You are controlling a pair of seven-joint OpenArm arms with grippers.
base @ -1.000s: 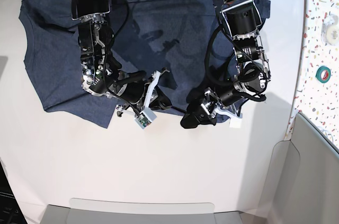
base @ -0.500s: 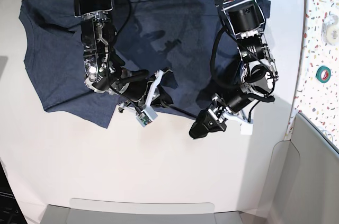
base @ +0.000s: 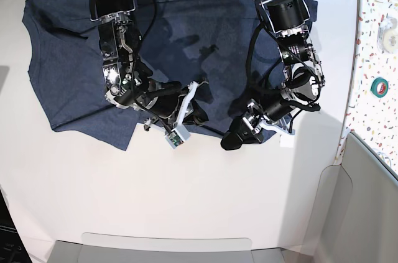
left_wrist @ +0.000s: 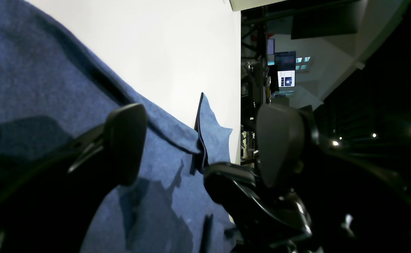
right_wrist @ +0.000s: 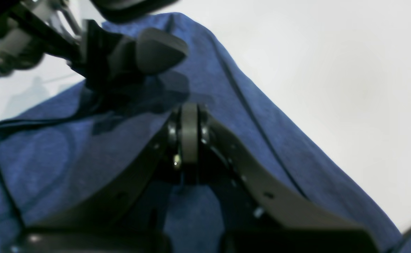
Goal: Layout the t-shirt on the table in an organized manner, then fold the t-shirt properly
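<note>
The navy t-shirt [base: 68,70] lies spread, back side up, across the far half of the white table [base: 186,201]. My right gripper [base: 198,112] is well above the shirt's near hem, shut. The right wrist view shows its fingertips [right_wrist: 189,119] pressed together above blue t-shirt [right_wrist: 68,158], with bare table [right_wrist: 332,70] beyond the hem. My left gripper [base: 238,136] hangs open just to the right of it at the same hem. Its fingers [left_wrist: 126,140] stand wide apart over the t-shirt [left_wrist: 33,77], holding nothing. A flap of cloth lies flat on the table beyond them.
A confetti-speckled surface [base: 373,45] runs along the right side, with a teal tape roll [base: 380,86] on it. A grey bin [base: 367,213] sits at the near right. A grey panel [base: 168,247] lines the table's front edge. Both forearms reach over the shirt from the far side.
My right gripper has drifted a little to the right along the hem, staying shut. My open left gripper swung out toward the front of the table and came back close to the hem.
</note>
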